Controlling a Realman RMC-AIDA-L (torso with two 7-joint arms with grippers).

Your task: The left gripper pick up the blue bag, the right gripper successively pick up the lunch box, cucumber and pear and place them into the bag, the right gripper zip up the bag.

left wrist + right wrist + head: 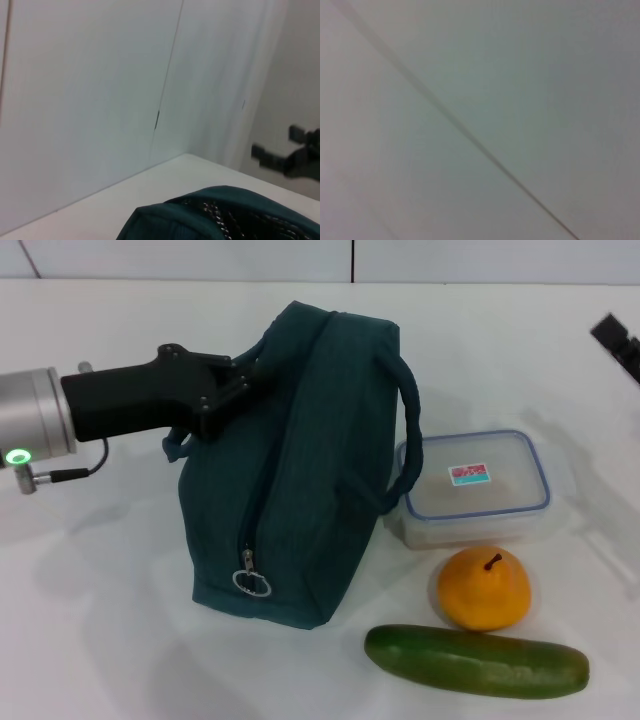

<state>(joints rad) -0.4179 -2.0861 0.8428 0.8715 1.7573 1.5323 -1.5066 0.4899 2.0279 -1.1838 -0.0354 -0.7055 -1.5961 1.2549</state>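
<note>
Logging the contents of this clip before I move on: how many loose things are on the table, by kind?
Bags: 1, the dark teal fabric bag with a zipper
Containers: 1, the clear plastic lunch box with a blue-rimmed lid
Fruit: 1, the yellow-orange pear
Vegetables: 1, the long green cucumber
Total: 4

The dark teal woven-cloth bag (300, 460) looks matt and finely ribbed, with a shiny metal ring zip pull (251, 582). The clear plastic lunch box (478, 488) has a smooth, blue-rimmed lid. The orange-yellow pear (484, 588) looks smooth, and the dark green cucumber (476, 661) glossy. The white tabletop (100, 620) is smooth with a faint sheen.
</note>
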